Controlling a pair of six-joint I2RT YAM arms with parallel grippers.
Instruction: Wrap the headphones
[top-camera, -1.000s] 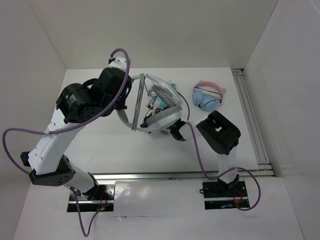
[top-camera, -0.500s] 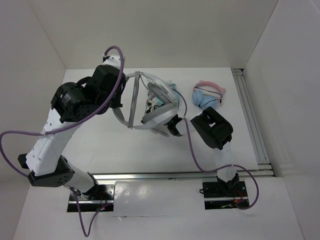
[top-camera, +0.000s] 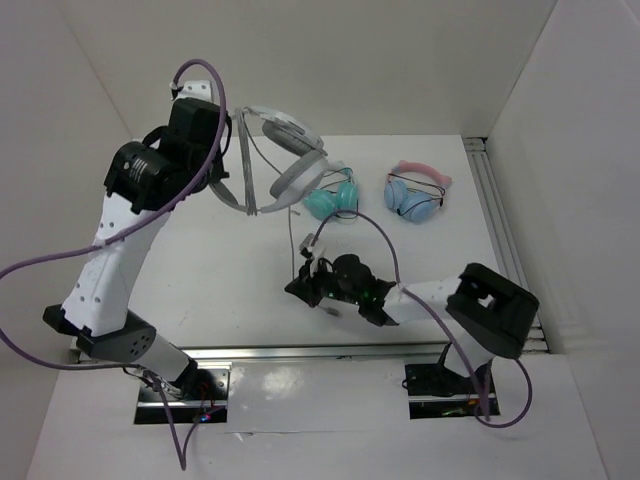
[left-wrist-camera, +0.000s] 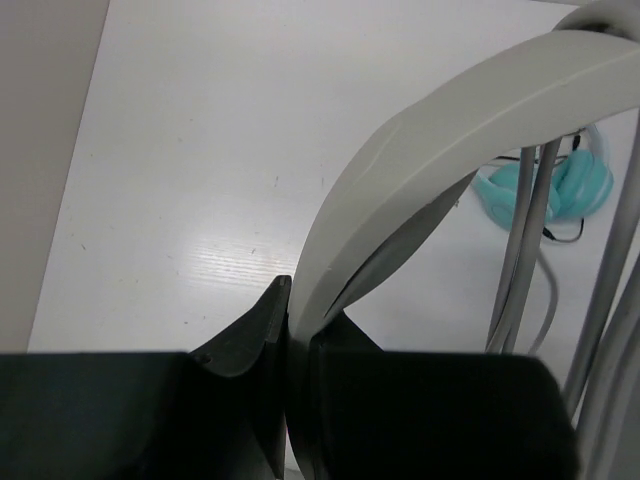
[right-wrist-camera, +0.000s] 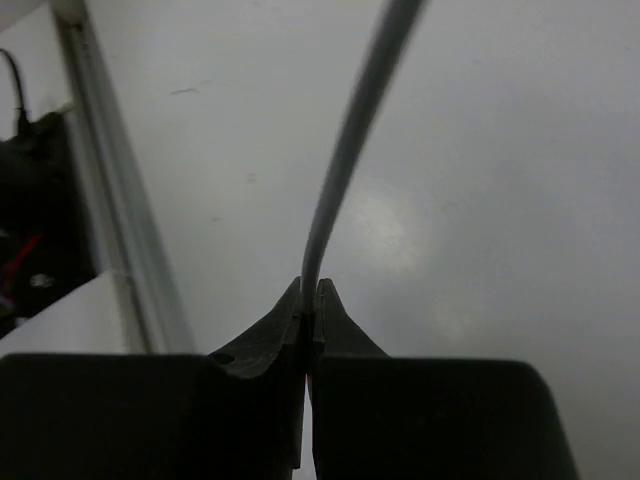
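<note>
Top external view: the headphones (top-camera: 290, 178) hang above the table, just left of and behind the teal pair (top-camera: 332, 200), their headband clamped in the left gripper's (left-wrist-camera: 298, 310) jaws. Nearer than the teal pair, the right gripper (right-wrist-camera: 308, 300) pinches the thin cable (right-wrist-camera: 338, 165) tight.

Teal pair (top-camera: 333, 200); pink-banded blue pair (top-camera: 415, 195) near it

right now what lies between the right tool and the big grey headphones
The headphones' own thin grey cable runs down to the right tool, which pinches it, over the table. The top external view shows it.
</note>
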